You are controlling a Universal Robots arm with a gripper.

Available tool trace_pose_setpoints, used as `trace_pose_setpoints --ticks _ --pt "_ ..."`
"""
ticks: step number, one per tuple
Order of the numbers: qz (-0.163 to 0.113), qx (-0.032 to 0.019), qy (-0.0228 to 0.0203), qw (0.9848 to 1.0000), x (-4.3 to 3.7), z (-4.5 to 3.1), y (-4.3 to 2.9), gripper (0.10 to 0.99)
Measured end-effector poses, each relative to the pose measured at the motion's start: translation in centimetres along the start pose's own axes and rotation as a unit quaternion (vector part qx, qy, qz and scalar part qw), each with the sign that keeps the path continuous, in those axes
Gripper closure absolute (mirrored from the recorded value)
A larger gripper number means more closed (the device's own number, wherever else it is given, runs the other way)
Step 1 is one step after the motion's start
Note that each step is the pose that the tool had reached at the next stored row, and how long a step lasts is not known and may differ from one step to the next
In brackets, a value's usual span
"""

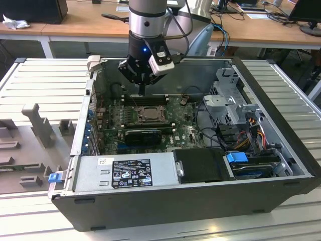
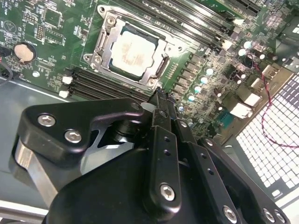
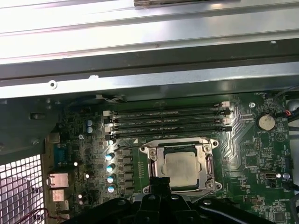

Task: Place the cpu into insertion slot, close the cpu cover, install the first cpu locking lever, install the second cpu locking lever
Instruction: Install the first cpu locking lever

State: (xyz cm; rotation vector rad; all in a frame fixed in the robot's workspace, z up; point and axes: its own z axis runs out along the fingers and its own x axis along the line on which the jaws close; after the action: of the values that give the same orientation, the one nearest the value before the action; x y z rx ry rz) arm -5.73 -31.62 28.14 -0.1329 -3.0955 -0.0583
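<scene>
Hangs straight down into the open case [image 1: 200, 201], gripper [image 1: 142, 91] pressed together and pinching nothing, tip poised over the board just beside one edge of the socket. Just past that tip, finds the cpu [image 3: 181, 165] lying flat in the insertion slot [image 3: 209, 164], square, so no long axis, with the cpu cover [image 3: 154, 161] lowered around it; farther on, the memory slots [image 3: 168, 122].
</scene>
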Motion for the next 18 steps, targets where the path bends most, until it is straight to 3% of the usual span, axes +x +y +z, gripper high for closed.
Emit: trace_pose_setpoints --ticks 4,9,11,15,18 --pt "-0.002 -0.0005 -0.0029 1.0 0.92 0.17 -0.09 0.98" --pt "-0.009 -0.0013 -0.0147 0.9998 1.42 0.61 -0.17 0.98" --pt "-0.014 -0.0015 -0.0156 0.9998 1.54 0.8 -0.19 0.98" --pt "-0.018 -0.0026 -0.016 0.9997 2.6 1.34 -0.3 0.98" --pt "-0.02 -0.0033 -0.0159 0.9997 3.82 1.66 -0.41 0.98"
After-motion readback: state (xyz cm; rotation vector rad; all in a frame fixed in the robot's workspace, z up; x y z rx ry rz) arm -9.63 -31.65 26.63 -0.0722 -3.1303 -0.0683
